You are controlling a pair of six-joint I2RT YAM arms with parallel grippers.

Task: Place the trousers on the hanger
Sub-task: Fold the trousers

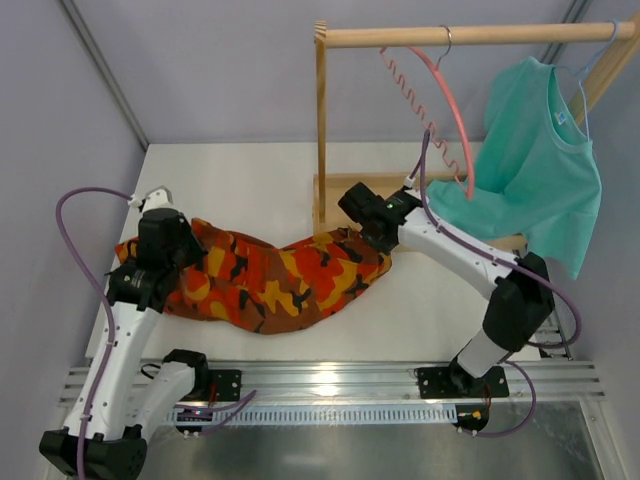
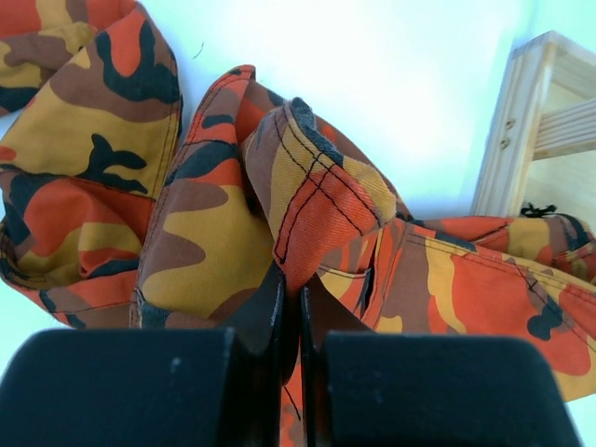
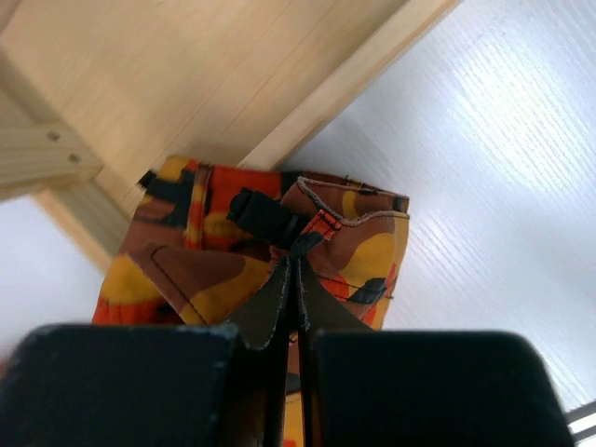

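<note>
Sprawled in a rumpled band from left to right across the white worktop (image 1: 250,180): long cloth trousers in orange, red, brown and black camouflage print (image 1: 270,285). Pinched at the left end by the left pincer (image 2: 291,303), with both black fingers pressed together on a raised, stitched fold of cloth. Pinched at the right end by the right pincer (image 3: 291,275), its fingers likewise together on a hemmed edge beside a black loop, close in front of the base of the pale wooden clothes rack (image 1: 321,130).

Left arm: up from its near-left base, bent at the elbow, wrist tipped down over the cloth. Right arm: up to a high elbow at the right, then a long forearm reaching left and away, wrist angled down at the rack's foot.

Higher up, hooked on the rack's top rail: thin pink-coral hanger with a silver hook (image 1: 452,100), bare and well apart from the trousers. Beside it, a plain teal T-shirt (image 1: 535,150).
</note>
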